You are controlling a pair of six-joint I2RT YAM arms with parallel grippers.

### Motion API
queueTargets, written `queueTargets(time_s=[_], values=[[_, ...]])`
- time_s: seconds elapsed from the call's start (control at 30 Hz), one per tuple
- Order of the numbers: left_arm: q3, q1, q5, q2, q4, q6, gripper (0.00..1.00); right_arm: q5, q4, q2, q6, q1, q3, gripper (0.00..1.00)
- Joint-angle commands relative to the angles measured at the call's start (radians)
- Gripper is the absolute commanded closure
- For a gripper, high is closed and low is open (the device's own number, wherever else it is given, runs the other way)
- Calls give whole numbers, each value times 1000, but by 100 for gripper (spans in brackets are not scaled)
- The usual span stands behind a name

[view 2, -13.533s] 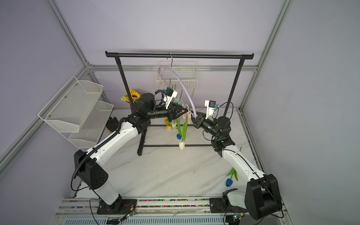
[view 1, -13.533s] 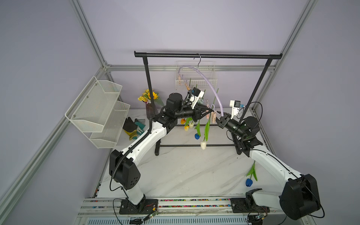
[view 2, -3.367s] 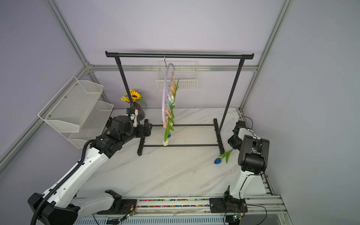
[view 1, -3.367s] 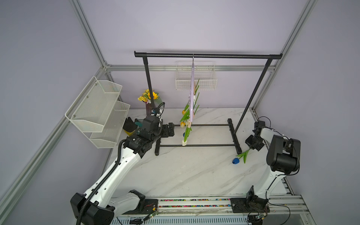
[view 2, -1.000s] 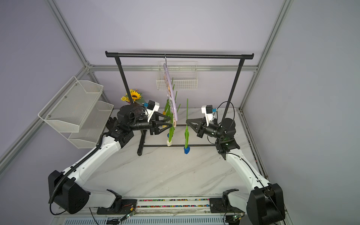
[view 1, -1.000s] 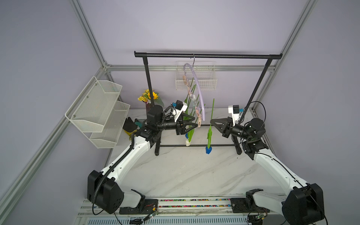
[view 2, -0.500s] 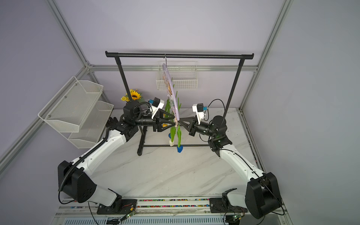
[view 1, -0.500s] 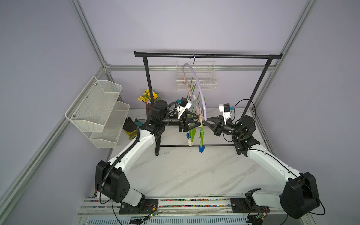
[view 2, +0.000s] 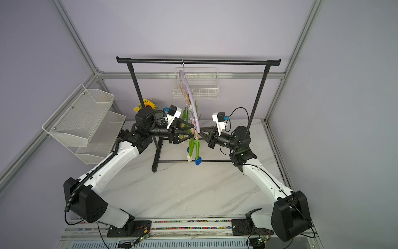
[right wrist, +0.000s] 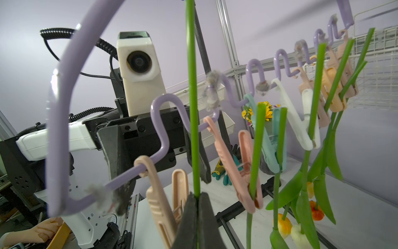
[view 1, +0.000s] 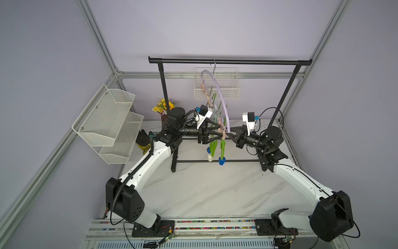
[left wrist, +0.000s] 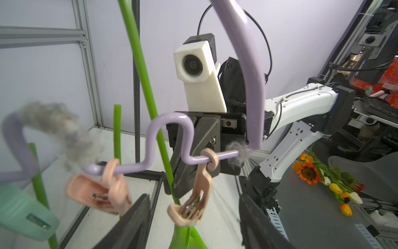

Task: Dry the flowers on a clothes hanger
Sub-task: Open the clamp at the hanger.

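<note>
So, biggest stuff first: the black garment rack spans the upper middle of both top views. The clothes hanger hooks over its bar, with the lilac arch slanting down to dead centre of the frame. Both arms meet there nose to nose.

The left gripper points in from the left with its fingers spread wide. In the left wrist view they frame the bottom of the picture, with the last pink clip between them and a gap on either side.

The right gripper has its fingers pressed together on the green stem of the blue tulip, which hangs head-down just below centre. In the right wrist view that stem runs straight up from the fingertips at bottom centre to the top edge, just beside that same clip. Honestly can't tell if the stem is actually inside the clip.

The other flowers hang clipped just left of it.
</note>
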Motion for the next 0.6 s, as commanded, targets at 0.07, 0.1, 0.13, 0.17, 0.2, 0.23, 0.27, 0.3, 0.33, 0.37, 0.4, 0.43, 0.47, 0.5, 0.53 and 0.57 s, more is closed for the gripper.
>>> queueTargets(time_s=[0.07,0.1,0.13,0.17,0.2,0.23,0.27,0.3,0.33,0.37,0.4,0.43,0.47,0.5,0.53,0.57], values=[[14,-39,-134,-25,-43,44,16,27,-46,-32,-31,7,24,100],[13,-50,-154,-29,-48,47,14,28,-47,-34,-31,7,24,100],[13,-61,-180,-33,-56,55,13,29,-49,-34,-33,7,23,100],[13,-72,-202,-37,-64,62,11,28,-49,-35,-34,8,23,100],[10,-79,-225,-39,-67,63,10,28,-51,-36,-37,7,23,100],[7,-84,-257,-44,-69,59,10,28,-55,-38,-37,7,23,100],[6,-90,-288,-49,-68,50,10,28,-57,-40,-39,8,23,100],[3,-93,-313,-53,-68,40,10,27,-57,-40,-39,8,22,100],[-1,-96,-341,-58,-63,22,10,27,-56,-43,-38,7,22,100],[-2,-99,-360,-62,-60,7,10,26,-57,-44,-40,7,21,100],[-5,-103,-376,-67,-59,-1,10,25,-57,-46,-40,7,20,100],[-8,-108,-391,-73,-57,-7,10,26,-61,-48,-43,7,20,100],[-12,-112,-404,-81,-56,-11,10,27,-64,-52,-45,8,18,100],[-19,-116,-416,-88,-52,-17,10,27,-67,-52,-49,7,18,100],[-25,-119,-428,-98,-48,-23,10,27,-69,-56,-51,7,16,100],[-30,-119,-436,-102,-42,-29,10,28,-70,-57,-51,6,16,100]])
